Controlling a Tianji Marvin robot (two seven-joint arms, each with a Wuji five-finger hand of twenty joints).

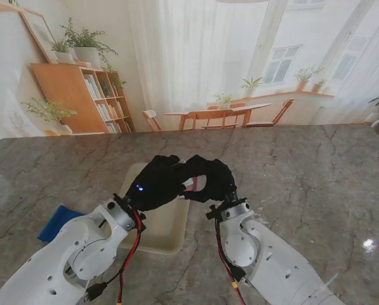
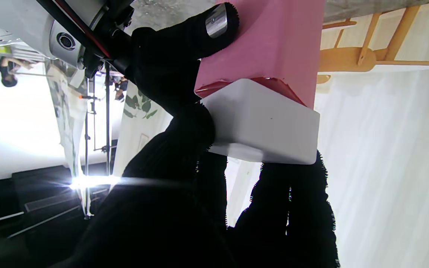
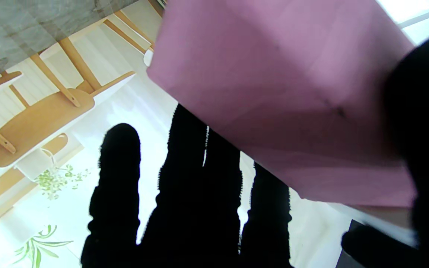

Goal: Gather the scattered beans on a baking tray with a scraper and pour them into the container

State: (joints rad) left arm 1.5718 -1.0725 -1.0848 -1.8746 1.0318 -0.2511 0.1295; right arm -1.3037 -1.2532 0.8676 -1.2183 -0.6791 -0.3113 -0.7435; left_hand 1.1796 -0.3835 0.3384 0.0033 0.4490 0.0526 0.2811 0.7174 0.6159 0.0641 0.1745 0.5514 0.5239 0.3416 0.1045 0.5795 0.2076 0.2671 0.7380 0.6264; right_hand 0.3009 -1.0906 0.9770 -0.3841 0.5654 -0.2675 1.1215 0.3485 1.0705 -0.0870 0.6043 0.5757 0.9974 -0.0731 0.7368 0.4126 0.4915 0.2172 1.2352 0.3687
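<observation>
Cream baking tray (image 1: pixel 170 236) is seen at the frame's centre, under the left hand (image 1: pixel 156 184) and right hand (image 1: pixel 212 179). Left wrist: container's white lid is gripped, likely to turn it. Right wrist: its pink body (image 3: pixel 289 93) is held. Beans are hidden.

Matt pink container (image 2: pixel 274 41), fuzzy black cloth fingers (image 2: pixel 184 48), polished marble table (image 1: pixel 316 178).

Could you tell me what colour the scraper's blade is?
Likely blue; the scraper shows best in the stand view.
</observation>
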